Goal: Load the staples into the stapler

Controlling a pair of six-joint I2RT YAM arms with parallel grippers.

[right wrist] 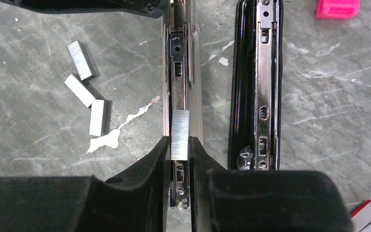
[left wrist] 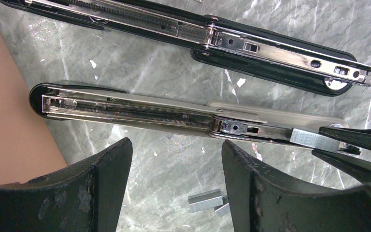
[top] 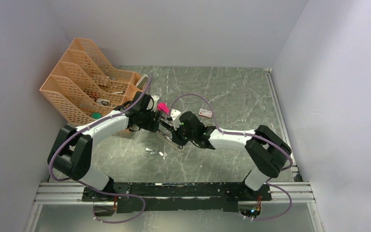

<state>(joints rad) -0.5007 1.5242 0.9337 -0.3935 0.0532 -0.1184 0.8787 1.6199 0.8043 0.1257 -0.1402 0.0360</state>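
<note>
The black stapler lies flat, its silver rail facing up. Parallel to it lies a second long part, an open silver rail in a pale grey body; I cannot tell whether the two are joined. My right gripper is shut on a short strip of staples, held just over that rail's end; the same strip shows in the left wrist view. My left gripper hangs open beside the rail, holding nothing. Three loose staple strips lie on the table.
An orange mesh file organiser stands at the back left, close to the left arm. A bright pink plastic piece lies behind the stapler. A small white box with red print sits to the right. White flecks mark the marble table.
</note>
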